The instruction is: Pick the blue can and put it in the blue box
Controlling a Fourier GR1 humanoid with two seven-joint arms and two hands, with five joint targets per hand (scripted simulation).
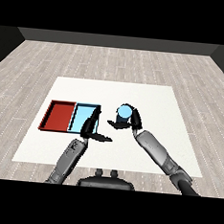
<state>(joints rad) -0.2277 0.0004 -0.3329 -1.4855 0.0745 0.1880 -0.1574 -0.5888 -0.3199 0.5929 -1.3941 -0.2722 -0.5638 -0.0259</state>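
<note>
Two grey forearms, segmented, darker bands near the elbows. Each ends in a black hand: left hand (89,129), right hand (132,119). Slim black fingers and thumb. Small dark markings on the left forearm.

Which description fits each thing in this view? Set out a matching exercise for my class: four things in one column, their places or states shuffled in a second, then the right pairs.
Column one:
1. blue can
2. red tray
3. light blue tray
4. left hand

Column two:
A. farthest to the view's left on the table
B. enclosed by the curled fingers of the right hand
C. fingers straight, holding nothing, at the tray's near right corner
D. lies between the red tray and the can

Right pairs: 1-B, 2-A, 3-D, 4-C
</note>
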